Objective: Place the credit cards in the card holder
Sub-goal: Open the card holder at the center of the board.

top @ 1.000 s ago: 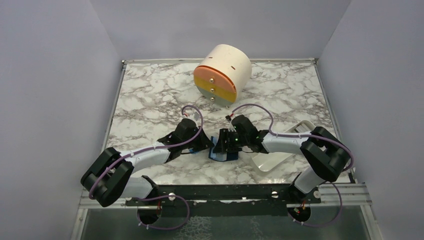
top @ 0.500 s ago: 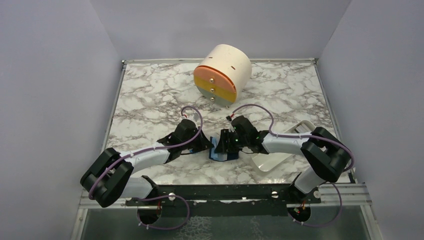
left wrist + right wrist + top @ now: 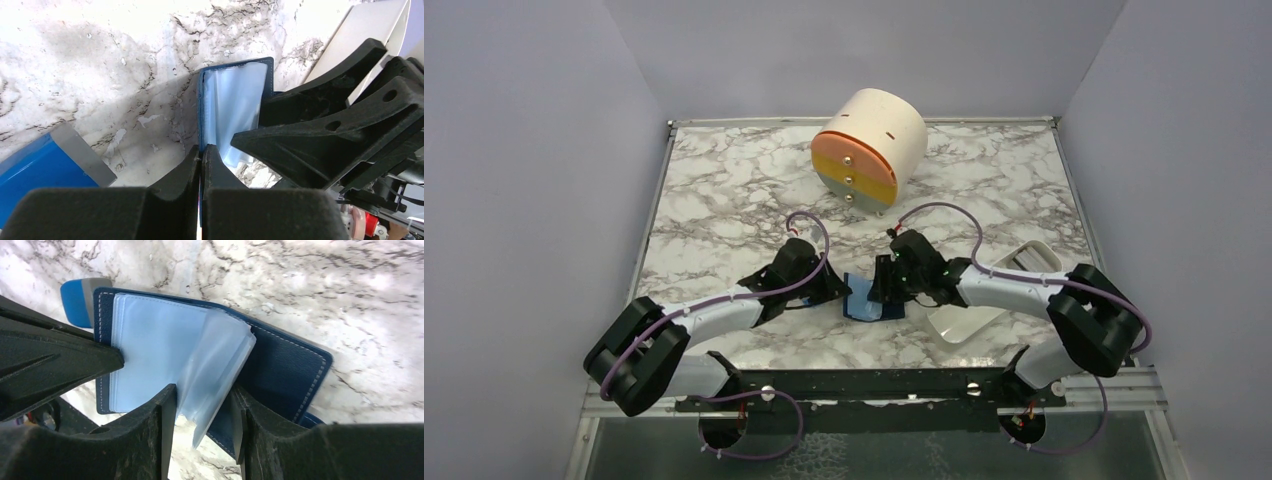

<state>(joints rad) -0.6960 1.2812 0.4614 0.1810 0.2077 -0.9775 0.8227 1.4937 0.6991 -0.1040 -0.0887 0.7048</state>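
Observation:
The card holder (image 3: 280, 367) lies open on the marble, navy outside with pale blue clear sleeves (image 3: 150, 347) inside; it also shows in the top view (image 3: 864, 303). My left gripper (image 3: 201, 151) is shut on the card holder's navy cover edge (image 3: 199, 115). From the other side, my right gripper (image 3: 202, 400) stands open, and a fan of loose sleeves and the other cover flap hangs between its fingers (image 3: 167, 405). The two grippers (image 3: 834, 290) (image 3: 886, 290) face each other over the card holder. No credit cards show in any view.
A small bright blue block (image 3: 35, 167) lies just left of the card holder. A white oblong tray (image 3: 979, 312) sits to the right, under the right arm. A cream drum with orange, yellow and grey drawer fronts (image 3: 869, 150) stands further back.
The left gripper has closed fully on the cover edge. The right gripper's jaws have narrowed and it has shifted slightly right, uncovering more of the card holder.

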